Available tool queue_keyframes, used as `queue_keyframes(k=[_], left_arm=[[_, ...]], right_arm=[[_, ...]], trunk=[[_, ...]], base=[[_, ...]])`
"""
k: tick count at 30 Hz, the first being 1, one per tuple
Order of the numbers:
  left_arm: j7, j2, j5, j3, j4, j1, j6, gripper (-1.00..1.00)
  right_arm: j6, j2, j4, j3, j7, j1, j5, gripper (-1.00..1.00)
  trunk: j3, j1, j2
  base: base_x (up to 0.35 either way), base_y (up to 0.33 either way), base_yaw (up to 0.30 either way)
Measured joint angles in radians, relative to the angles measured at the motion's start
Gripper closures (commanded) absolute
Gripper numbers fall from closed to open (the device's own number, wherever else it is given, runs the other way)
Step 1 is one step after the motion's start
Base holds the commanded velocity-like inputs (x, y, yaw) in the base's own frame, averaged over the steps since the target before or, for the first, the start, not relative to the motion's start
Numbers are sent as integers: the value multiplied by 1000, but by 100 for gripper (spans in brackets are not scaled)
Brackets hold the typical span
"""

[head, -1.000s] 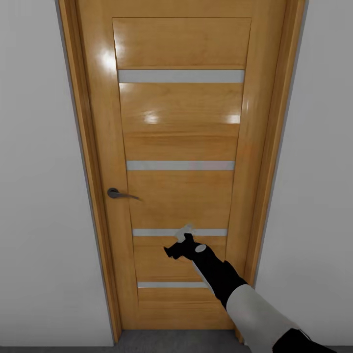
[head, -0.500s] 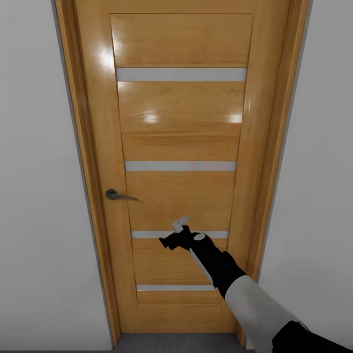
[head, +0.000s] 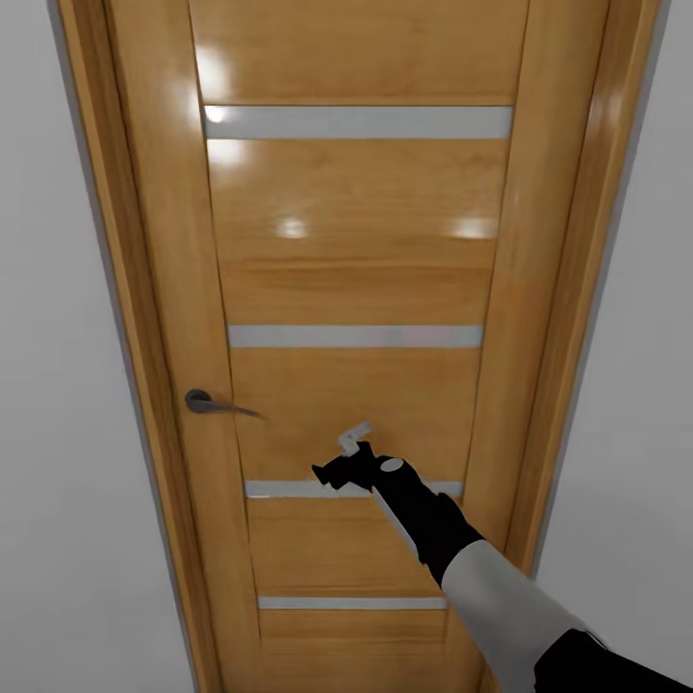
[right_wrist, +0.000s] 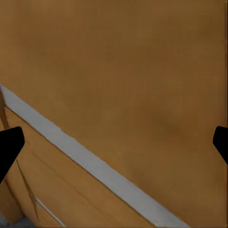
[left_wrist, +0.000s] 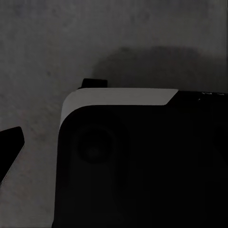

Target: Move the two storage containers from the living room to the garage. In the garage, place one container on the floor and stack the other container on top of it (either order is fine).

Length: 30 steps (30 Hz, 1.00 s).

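The two storage containers are out of view. A closed glossy wood-plank door (head: 356, 241) with pale grey strips stands right in front of me. My right gripper (head: 354, 441) reaches out close to the door's lower middle, to the right of and below the dark lever handle (head: 207, 402). In the right wrist view its fingertips (right_wrist: 9, 145) sit far apart with only door wood (right_wrist: 123, 71) between them, so it is open and empty. In the left wrist view one fingertip (left_wrist: 9, 145) hangs over dark grey mottled floor (left_wrist: 47, 47), beside my own dark body (left_wrist: 142, 166).
Pale grey wall (head: 48, 433) flanks the door frame (head: 125, 289) on both sides. The door takes up nearly the whole width ahead.
The head camera has come closer, so the door looks larger and the strip of floor at its foot has dropped from sight. My right gripper rose slightly against the door.
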Motion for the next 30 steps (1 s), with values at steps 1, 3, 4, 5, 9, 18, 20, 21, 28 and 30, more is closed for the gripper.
queue_keyframes(k=[1,3,4,5,9,18,20,21,28,30], left_arm=[[0,0,0,0,0,0,1,-100],[0,0,0,0,0,0,0,-100],[0,0,0,0,0,0,1,-100],[0,0,0,0,0,0,1,-100],[0,-1,0,0,0,0,1,-100],[0,-1,0,0,0,0,1,-100],[0,-1,-1,0,0,0,0,-100],[0,0,-1,0,0,0,0,-100],[0,0,-1,0,0,0,0,-100],[0,0,0,0,0,0,0,-100]], right_arm=[[0,0,0,1,3,0,-3,-100],[1,0,0,2,4,0,-6,-100],[1,0,-1,2,4,0,-8,-100],[1,0,-1,2,5,0,-8,-100],[1,0,0,2,4,0,-3,-100],[-22,0,1,78,2,0,-6,-100],[-23,0,6,83,-32,0,-3,-100],[-23,0,8,83,-45,0,0,-100],[-24,0,9,85,-92,0,-7,-100],[-25,0,5,86,-111,0,-7,-100]], trunk=[[0,0,0],[0,0,0],[0,0,0],[0,0,0],[0,0,0],[0,0,0],[0,0,0],[0,0,0],[0,1,0],[0,1,0]], base=[[322,0,0],[322,0,0],[322,0,0],[322,0,0],[322,0,0],[298,0,0],[48,0,0],[30,0,0],[8,0,0],[1,0,0]])
